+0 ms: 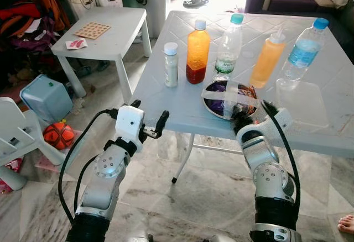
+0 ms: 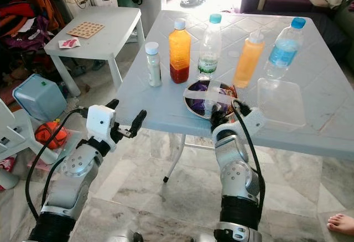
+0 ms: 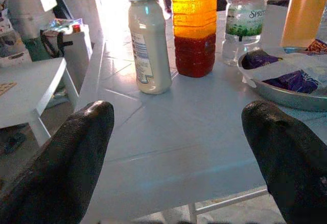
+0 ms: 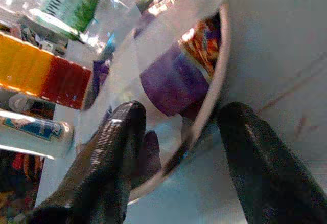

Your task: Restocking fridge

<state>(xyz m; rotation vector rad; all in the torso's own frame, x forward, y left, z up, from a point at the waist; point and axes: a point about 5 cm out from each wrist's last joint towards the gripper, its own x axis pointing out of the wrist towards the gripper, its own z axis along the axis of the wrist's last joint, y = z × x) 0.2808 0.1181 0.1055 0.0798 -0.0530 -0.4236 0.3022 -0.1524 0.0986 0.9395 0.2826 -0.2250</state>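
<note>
On the far left stands a small white side table [image 1: 108,35], and open floor lies between it and the pale blue worktop [image 1: 166,106]. The left end effector [image 1: 148,125] hovers over the near left corner of the worktop, with its two fingers [image 3: 76,152] spread wide apart and holding nothing.

On the worktop, a row of bottles stands well back from the near edge. First comes a small white bottle [image 1: 171,64] with a white cap. Just beside it is a taller orange juice bottle [image 1: 197,51], orange above and dark red at the bottom. Next is a clear Spritzer bottle [image 1: 229,46] with a teal cap, then an orange squeeze bottle [image 1: 267,58], and on the right a clear water bottle [image 1: 301,50] with a blue cap.

In front of the bottles, near the front edge, lies a round metal bowl [image 1: 229,99] crossed by strips of whitish tape; purple and orange packets show inside. The right end effector [image 4: 179,142] is open at the bowl's near rim, one finger over the bowl, the other outside the rim above the worktop. To the right of the bowl lies a clear plastic container [image 1: 301,101], with free surface around it.
</note>
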